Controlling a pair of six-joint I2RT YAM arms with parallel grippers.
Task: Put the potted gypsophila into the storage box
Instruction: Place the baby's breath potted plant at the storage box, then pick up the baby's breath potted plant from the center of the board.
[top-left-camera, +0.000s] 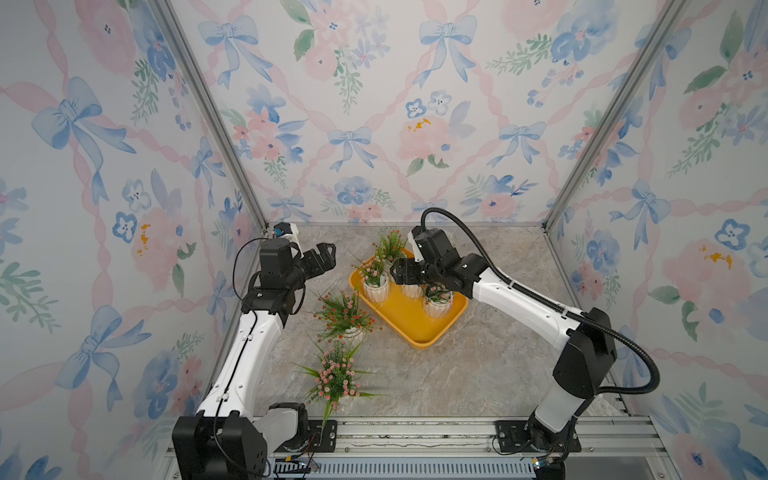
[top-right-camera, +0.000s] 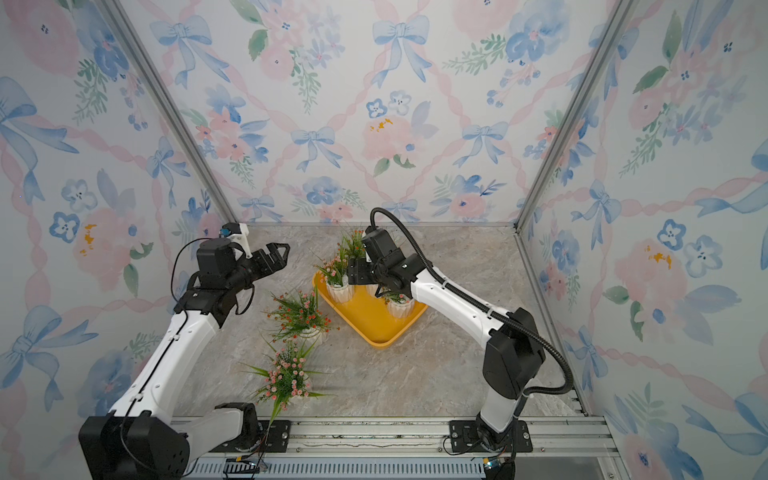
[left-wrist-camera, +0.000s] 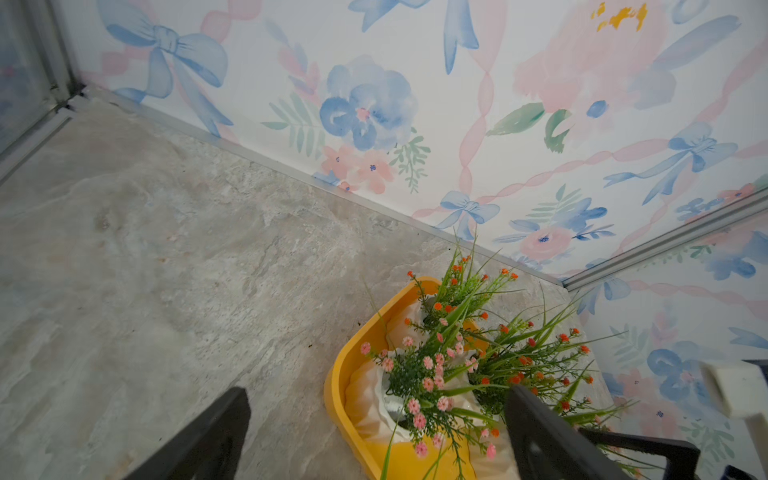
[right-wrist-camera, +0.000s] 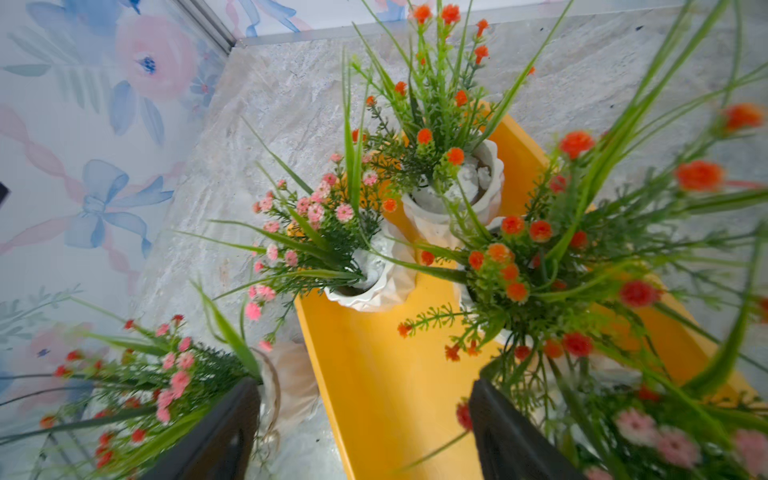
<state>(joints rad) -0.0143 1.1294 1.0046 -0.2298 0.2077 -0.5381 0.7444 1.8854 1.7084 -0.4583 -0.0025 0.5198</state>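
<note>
Fingers (right-wrist-camera: 220, 428) of the right gripper (right-wrist-camera: 363, 386) are standing spread wide and gripping nothing. They are hanging low over the storage box (top-left-camera: 409, 322), with its bare yellow floor showing through the gap between them. Four of the potted gypsophila are sitting upright in the box around that gripper, crowded toward its far end, so the near end is lying free.

Moving outward, two pots are waiting on the bench (top-left-camera: 478, 374), and both are lying on the robot's left of the box. The orange-red pot (top-left-camera: 345, 316) is standing just beside the box's rim. The pink pot (top-left-camera: 336, 374) is sitting closer to the front rail, well apart from the box. Each is standing upright with stems pointing up, so I'd guess a grasp is going to come in sideways at the white pot, under the leaves.

The left gripper (top-left-camera: 326, 257) is hovering above the bench near the back corner, its fingers (left-wrist-camera: 216, 436) parted just as wide and empty, aiming toward the box. From there the two loose pots are lying back toward the arm's own base, alongside its forearm. To my eye the left arm is sitting nearer both, though it is going to need to draw back and drop. The box's long side is running slantwise from back-left to front-right.
</note>
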